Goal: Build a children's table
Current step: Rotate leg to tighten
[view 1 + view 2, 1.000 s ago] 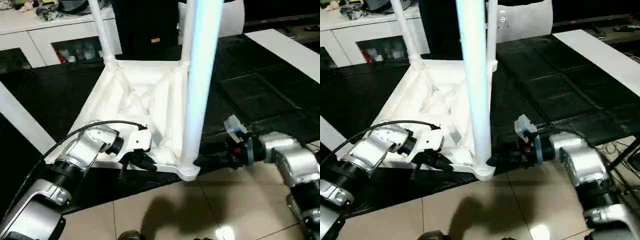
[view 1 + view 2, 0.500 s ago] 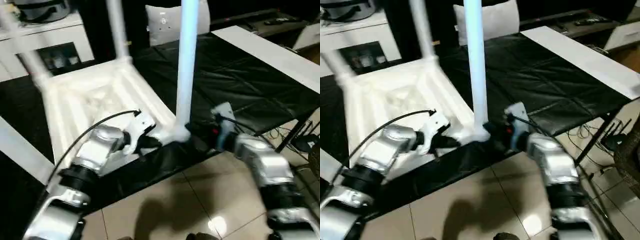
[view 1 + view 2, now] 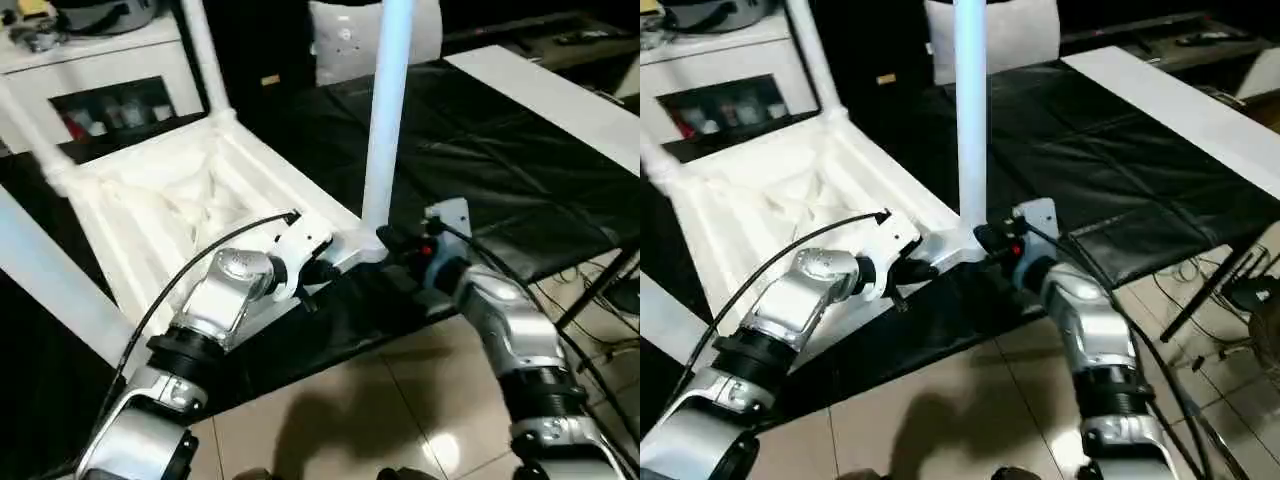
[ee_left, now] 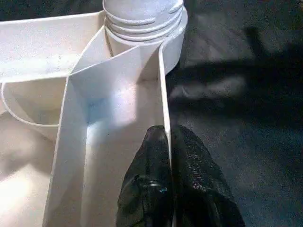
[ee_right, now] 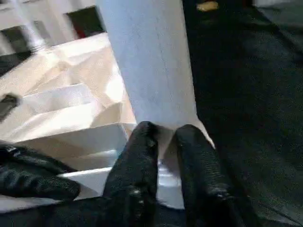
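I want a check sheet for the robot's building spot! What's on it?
Surface: black mat over a tiled floor.
Job's things: white table top lying upside down, ribs up; legs standing in corner sockets, the nearest leg upright.
Clutter: nothing seen on the mat.
Grippers: left gripper shut on the table top's edge wall; right gripper with its fingers at the nearest leg's base.
Cables: black cable along the left arm.
Surroundings: white cabinet behind.

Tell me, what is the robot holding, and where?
The left fingers pinch a thin side wall of the upside-down white plastic table top. The right fingers are at the nearest leg's base.
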You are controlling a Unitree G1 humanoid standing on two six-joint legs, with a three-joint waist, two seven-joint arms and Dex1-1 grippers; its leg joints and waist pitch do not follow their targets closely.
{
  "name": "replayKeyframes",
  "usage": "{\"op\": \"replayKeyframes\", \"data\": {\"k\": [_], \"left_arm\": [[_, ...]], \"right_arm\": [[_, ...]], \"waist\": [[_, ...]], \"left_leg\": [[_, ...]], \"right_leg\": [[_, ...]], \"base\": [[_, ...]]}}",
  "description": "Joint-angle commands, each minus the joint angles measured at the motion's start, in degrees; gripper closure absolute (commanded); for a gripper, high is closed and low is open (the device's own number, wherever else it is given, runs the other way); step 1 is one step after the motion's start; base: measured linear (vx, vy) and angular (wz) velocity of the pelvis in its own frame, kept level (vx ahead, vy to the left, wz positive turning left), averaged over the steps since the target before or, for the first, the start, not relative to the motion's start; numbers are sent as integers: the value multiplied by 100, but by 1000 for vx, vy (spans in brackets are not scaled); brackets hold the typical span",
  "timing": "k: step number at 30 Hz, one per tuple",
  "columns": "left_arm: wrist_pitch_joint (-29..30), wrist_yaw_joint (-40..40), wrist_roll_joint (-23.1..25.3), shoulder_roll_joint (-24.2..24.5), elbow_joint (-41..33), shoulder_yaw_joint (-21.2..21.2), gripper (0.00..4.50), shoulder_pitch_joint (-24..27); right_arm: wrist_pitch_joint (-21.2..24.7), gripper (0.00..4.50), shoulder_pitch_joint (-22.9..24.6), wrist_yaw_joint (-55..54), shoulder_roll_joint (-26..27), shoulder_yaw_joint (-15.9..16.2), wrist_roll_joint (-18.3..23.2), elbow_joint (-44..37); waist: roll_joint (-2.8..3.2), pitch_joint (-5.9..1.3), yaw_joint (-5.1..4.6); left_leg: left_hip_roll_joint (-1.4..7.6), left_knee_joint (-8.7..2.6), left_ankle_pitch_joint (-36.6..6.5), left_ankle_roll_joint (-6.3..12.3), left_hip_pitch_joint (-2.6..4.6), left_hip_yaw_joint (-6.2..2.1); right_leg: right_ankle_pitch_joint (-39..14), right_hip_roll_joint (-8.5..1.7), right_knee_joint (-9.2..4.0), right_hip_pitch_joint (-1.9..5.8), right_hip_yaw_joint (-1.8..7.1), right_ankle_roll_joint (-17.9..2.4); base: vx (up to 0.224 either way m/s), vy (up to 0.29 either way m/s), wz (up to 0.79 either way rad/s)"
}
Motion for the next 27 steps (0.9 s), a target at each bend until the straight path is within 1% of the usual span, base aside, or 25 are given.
{"op": "replayKeyframes", "data": {"k": [1,2,3,4,5,6,7,8,9,10,11,12,13,14,15,16,17,18,20,23,24,25,27], "left_arm": [[-252,-392,-38,82,-121,-202,450,63],[-379,-552,-29,195,-109,-254,450,78],[-384,-558,-29,199,-109,-256,450,79],[-479,-688,-35,276,-102,-298,450,88],[-664,-905,-55,397,-107,-387,450,104],[-708,-997,-64,440,-114,-420,450,111],[-761,-1108,-69,501,-123,-467,450,120],[-923,-1271,-58,590,-124,-539,450,132],[-1053,-1393,-54,652,-126,-589,450,144],[-1225,-1582,-58,729,-109,-655,450,150],[-1360,-1816,-38,850,-139,-759,450,167],[-1435,-1958,-21,927,-155,-825,450,173],[-1513,-2070,11,995,-142,-884,450,167],[-1731,-2262,94,1113,-66,-1000,450,137],[-1731,-2262,94,1113,-66,-1000,450,137],[-1842,-2371,135,1176,-41,-1067,450,122],[-1932,-2477,159,1230,-37,-1124,450,113],[-1990,-2543,165,1262,-27,-1158,450,102],[-2143,-2800,124,1344,-43,-1239,450,78],[-2318,-2979,129,1393,-55,-1322,450,39],[-2361,-3012,131,1396,-49,-1342,450,26],[-2377,-3026,130,1394,-48,-1350,450,20],[-2412,-3054,127,1388,-44,-1362,450,12]], "right_arm": [[-138,340,50,398,-180,61,119,-246],[-169,328,101,724,-384,92,163,-301],[-170,320,103,735,-391,93,165,-302],[-190,316,127,986,-541,139,177,-332],[-156,308,166,1345,-749,215,222,-395],[-138,296,173,1477,-823,246,237,-411],[-122,284,182,1630,-917,284,252,-435],[-88,277,186,1829,-1035,333,276,-454],[-66,271,190,1967,-1118,372,298,-469],[-53,271,175,2154,-1226,429,318,-456],[-20,256,154,2402,-1354,514,332,-447],[2,243,136,2559,-1430,566,336,-434],[26,234,111,2713,-1507,623,336,-413],[49,231,51,2954,-1637,742,297,-353],[49,224,51,2954,-1637,742,297,-353],[45,199,13,3045,-1685,801,261,-312],[33,191,-23,3141,-1717,860,235,-275],[24,191,-47,3209,-1736,892,220,-249],[-76,191,-119,3458,-1815,1055,152,-162],[-97,191,-195,3723,-1848,1232,121,-21],[-63,217,-211,3828,-1849,1273,160,-1],[-62,225,-217,3869,-1844,1288,176,4],[-53,225,-230,3937,-1829,1310,204,16]], "waist": [[-61,-482,18],[-61,-474,64],[-69,-472,70],[-68,-465,81],[-69,-461,93],[-90,-458,99],[-81,-461,115],[-86,-454,147],[-84,-460,170],[-126,-464,182],[-124,-469,198],[-108,-473,218],[-119,-477,227],[-128,-474,247],[-118,-477,262],[-121,-473,272],[-121,-480,297],[-120,-479,303],[-142,-479,328],[-137,-486,340],[-148,-491,344],[-147,-491,347],[-152,-490,361]], "left_leg": [[253,-308,-501,743,6,-46],[263,-316,-625,689,40,-33],[263,-322,-665,681,38,-37],[268,-332,-706,658,26,-40],[265,-332,-783,638,30,-39],[261,-333,-806,635,27,-37],[262,-332,-828,629,36,-35],[268,-336,-840,605,43,-27],[259,-333,-845,606,46,-32],[268,-335,-815,617,39,-27],[277,-331,-759,629,37,-22],[282,-329,-742,636,43,-34],[290,-325,-702,659,34,-28],[297,-326,-666,673,31,-28],[296,-322,-654,674,28,-24],[297,-322,-651,670,28,-24],[296,-320,-643,657,34,-23],[301,-323,-635,647,37,-20],[299,-324,-633,634,31,-15],[312,-325,-613,614,28,-19],[315,-324,-627,611,31,-22],[319,-325,-634,606,31,-22],[318,-325,-672,599,37,-16]], "right_leg": [[-1457,-404,-408,420,347,-801],[-1558,-398,-426,395,363,-780],[-1588,-398,-422,402,360,-782],[-1632,-399,-421,407,359,-764],[-1725,-399,-432,408,358,-729],[-1776,-400,-441,408,359,-709],[-1815,-402,-437,406,360,-700],[-1931,-406,-454,389,369,-666],[-1948,-406,-455,392,359,-666],[-1914,-408,-452,392,369,-658],[-1857,-408,-433,386,375,-675],[-1839,-410,-419,381,369,-693],[-1773,-407,-407,383,378,-707],[-1730,-411,-399,374,385,-729],[-1717,-412,-389,377,387,-747],[-1734,-417,-389,374,386,-747],[-1757,-419,-388,371,384,-751],[-1760,-419,-386,367,387,-753],[-1794,-424,-385,371,390,-750],[-1723,-424,-370,367,393,-781],[-1679,-424,-363,370,393,-800],[-1671,-428,-362,370,397,-806],[-1696,-428,-368,368,396,-823]], "base": [[0,0,0],[0,0,0],[0,0,0],[0,0,0],[0,0,0],[0,0,0],[0,0,0],[0,0,0],[0,0,0],[0,0,0],[0,0,0],[0,0,0],[0,0,0],[0,0,0],[0,0,0],[0,0,0],[0,0,0],[0,0,0],[0,0,0],[0,0,0],[0,0,0],[0,0,0],[0,0,0]]}}
